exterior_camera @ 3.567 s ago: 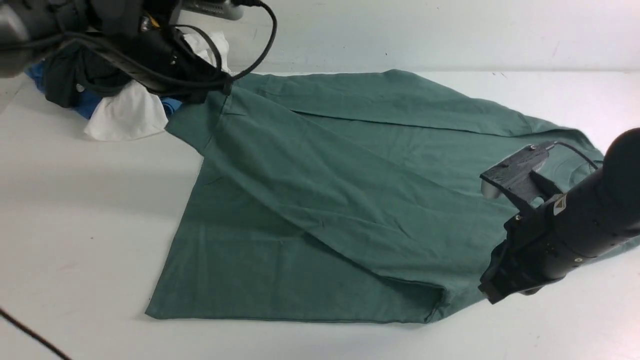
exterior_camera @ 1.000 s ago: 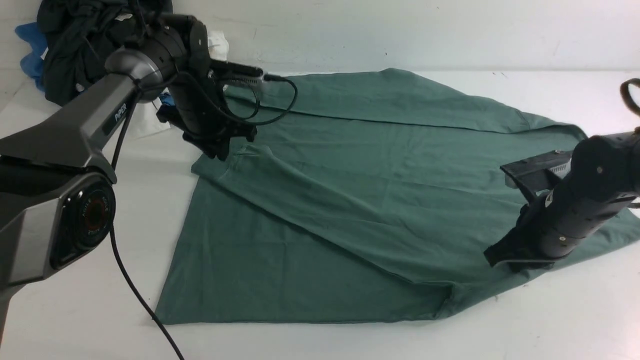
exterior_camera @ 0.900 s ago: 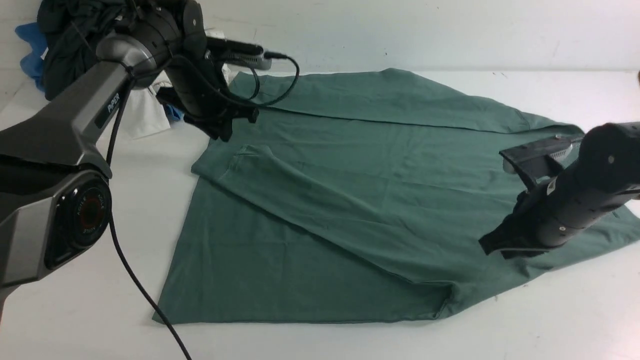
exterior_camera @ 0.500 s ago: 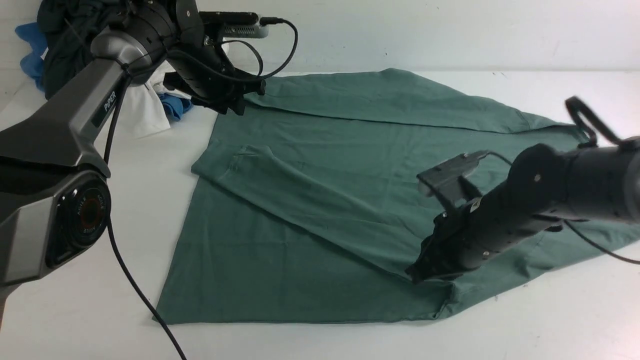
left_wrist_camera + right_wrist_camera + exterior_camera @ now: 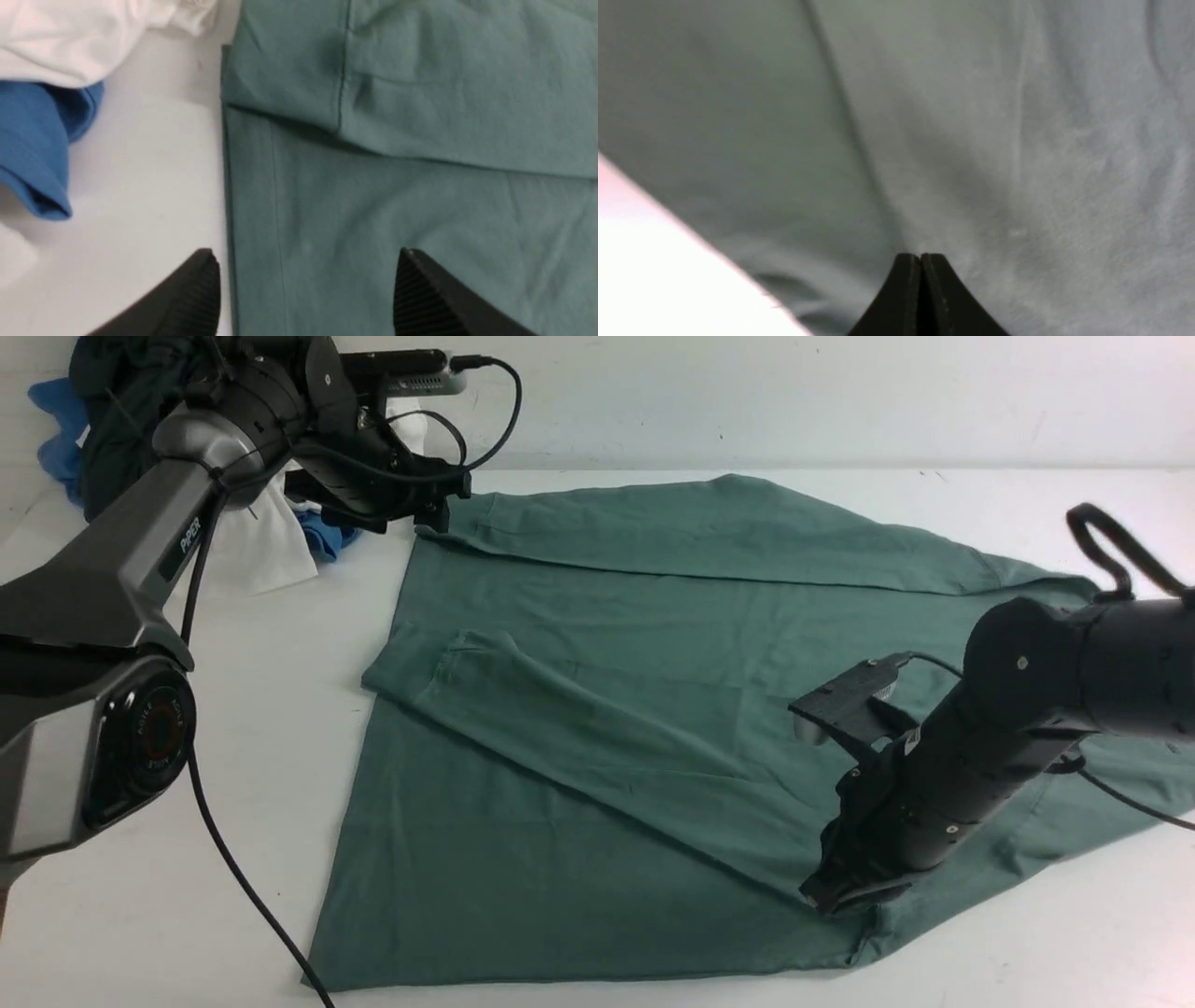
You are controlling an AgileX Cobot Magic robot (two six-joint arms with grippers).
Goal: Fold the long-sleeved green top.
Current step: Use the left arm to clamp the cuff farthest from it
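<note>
A white counter (image 5: 1027, 961) carries the large sage-green knit long-sleeved top (image 5: 672, 616), spread flat, one sleeve (image 5: 607, 747) lying diagonally across its body. The left hand (image 5: 306, 289) hangs wide open over its far left corner; the right hand (image 5: 920, 263), jaws pressed together, touches the cloth near its near right edge

Black, white, blue garment heap (image 5: 252, 541) far left; white table (image 5: 280, 709).

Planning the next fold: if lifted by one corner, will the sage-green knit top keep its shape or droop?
Probably droop: the sage-green knit top lies flat with soft creases, its sleeve draped across it. Likely light: the cloth looks thin. Pushed, it may bunch rather than slide.
</note>
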